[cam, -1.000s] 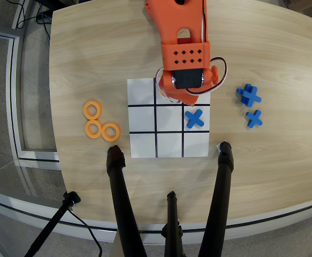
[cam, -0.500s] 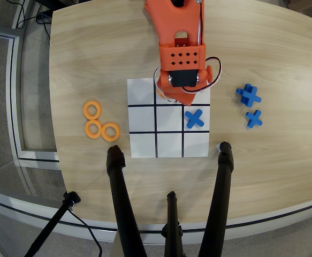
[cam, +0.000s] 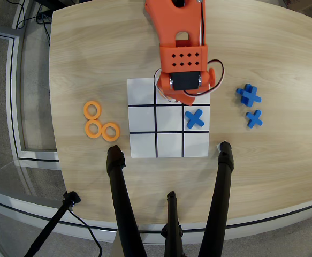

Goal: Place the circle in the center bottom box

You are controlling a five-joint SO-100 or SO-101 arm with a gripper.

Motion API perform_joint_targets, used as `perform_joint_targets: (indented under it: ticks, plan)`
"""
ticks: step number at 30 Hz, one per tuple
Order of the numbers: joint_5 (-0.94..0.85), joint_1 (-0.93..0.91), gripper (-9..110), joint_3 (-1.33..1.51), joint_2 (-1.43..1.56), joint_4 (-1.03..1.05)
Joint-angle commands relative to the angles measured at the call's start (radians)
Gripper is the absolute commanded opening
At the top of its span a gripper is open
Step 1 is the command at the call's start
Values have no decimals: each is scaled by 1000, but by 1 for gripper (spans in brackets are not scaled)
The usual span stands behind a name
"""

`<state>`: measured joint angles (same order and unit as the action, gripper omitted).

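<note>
Covering center top box, arm (cam: 181, 53) hides circle; jaws' state unclear.

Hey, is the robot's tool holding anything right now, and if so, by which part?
Cannot be told: the arm hides the tool's tips over the grid. Three orange rings lie loose on the table.

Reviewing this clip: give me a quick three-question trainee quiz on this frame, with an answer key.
1. How many orange rings lie left of the grid in the overhead view?
2. True or false: a blue cross sits in the grid's right middle cell.
3. Where is the gripper? A) over the loose rings B) over the grid's top row C) off the table

Key: 1. three; 2. true; 3. B
</note>
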<state>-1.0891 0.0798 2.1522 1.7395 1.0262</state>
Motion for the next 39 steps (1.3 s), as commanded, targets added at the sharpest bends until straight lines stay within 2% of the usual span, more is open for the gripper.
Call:
perform_joint_targets:
  ticks: [1, 5, 8, 11, 15, 18, 21, 23, 25, 26, 32, 35, 39]
  plan:
    - [-25, -34, 16, -183, 87, 141]
    - [-83, -69, 18, -407, 229, 354]
    - [-144, -98, 18, -383, 439, 430]
    - [-233, -126, 18, -176, 738, 518]
    - [-359, -152, 18, 255, 1164, 534]
    - [-396, -144, 18, 545, 1388, 468]
    - [-408, -166, 17, 775, 1497, 318]
    - [-420, -209, 11, 904, 1540, 233]
    - [-425, -270, 1, 996, 1569, 166]
    - [-436, -305, 0, 1026, 1580, 156]
    - [-488, -617, 0, 1051, 1624, 219]
    - [-486, -854, 0, 1051, 1643, 325]
    - [-480, -1158, 0, 1051, 1654, 324]
